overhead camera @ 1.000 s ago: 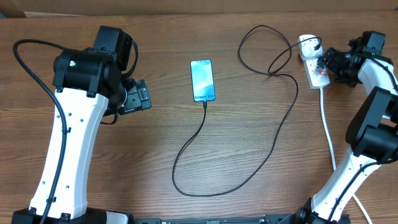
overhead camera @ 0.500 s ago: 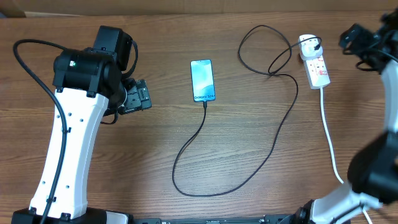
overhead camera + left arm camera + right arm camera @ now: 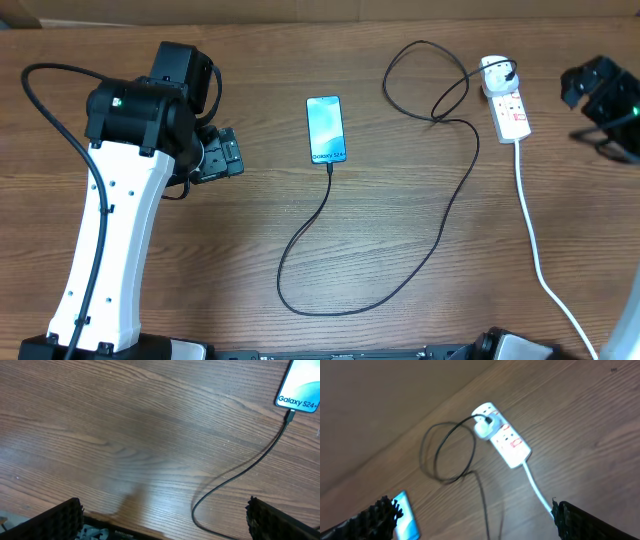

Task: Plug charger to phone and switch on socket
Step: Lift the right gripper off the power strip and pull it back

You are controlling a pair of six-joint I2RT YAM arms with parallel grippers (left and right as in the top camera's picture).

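Note:
The phone lies flat at the table's middle back, screen lit blue; it also shows in the left wrist view and the right wrist view. The charger cable has its tip in the phone's bottom edge and its plug in the white socket, which also shows in the right wrist view. My left gripper is open and empty, left of the phone. My right gripper is open and empty, raised to the right of the socket.
The socket's thick white cord runs down the right side to the front edge. The black cable loops widely across the table's centre and left of the socket.
My right arm has pulled away from the socket, moving right and up toward the frame's edge. The left arm, phone and cable have not moved.

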